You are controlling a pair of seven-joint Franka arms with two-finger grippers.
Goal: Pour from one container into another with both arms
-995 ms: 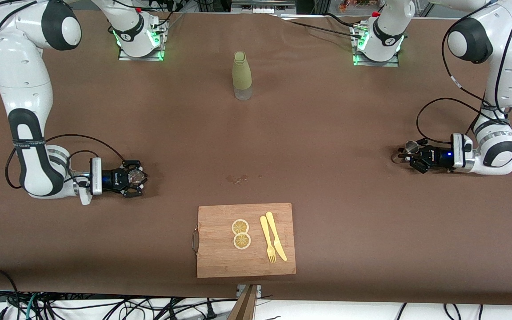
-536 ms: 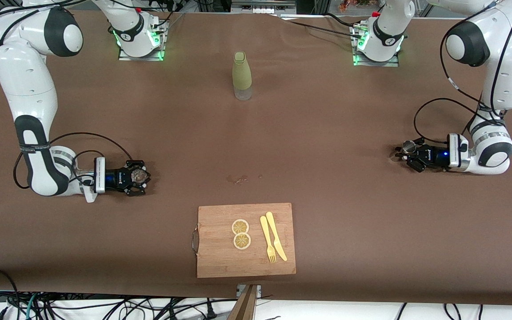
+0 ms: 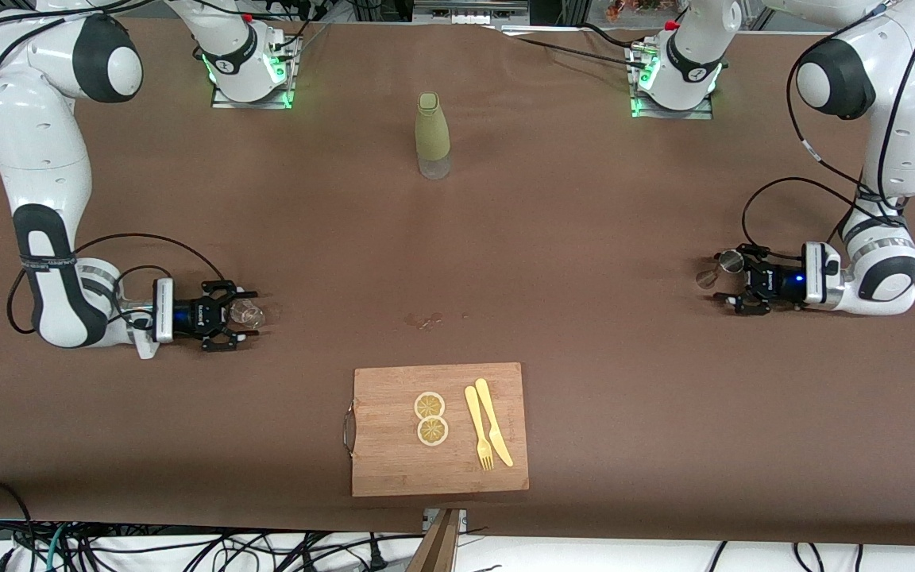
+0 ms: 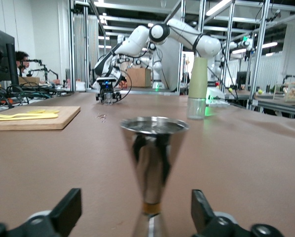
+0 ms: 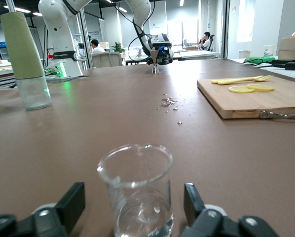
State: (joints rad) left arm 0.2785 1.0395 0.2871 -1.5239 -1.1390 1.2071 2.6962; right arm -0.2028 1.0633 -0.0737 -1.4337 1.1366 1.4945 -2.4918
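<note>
Now both claws spread wide, where half a second ago each closed round its container. Right claw (image 3: 237,316) low at right arm's end of table (image 3: 584,262), fingers (image 5: 68,205) apart either side of glass tumbler (image 5: 136,190), not touching; tumbler upright on table. Left claw (image 3: 731,280) low at left arm's end, fingers (image 4: 71,207) apart flanking steel jigger (image 4: 154,163), standing upright. Green bottle (image 3: 431,135) unmoved between arm bases; cutting board (image 3: 394,469) unchanged.

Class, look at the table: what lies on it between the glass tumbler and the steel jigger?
In the front view, only bare brown tablecloth with a small spill stain lies between the glass tumbler and the steel jigger.
</note>
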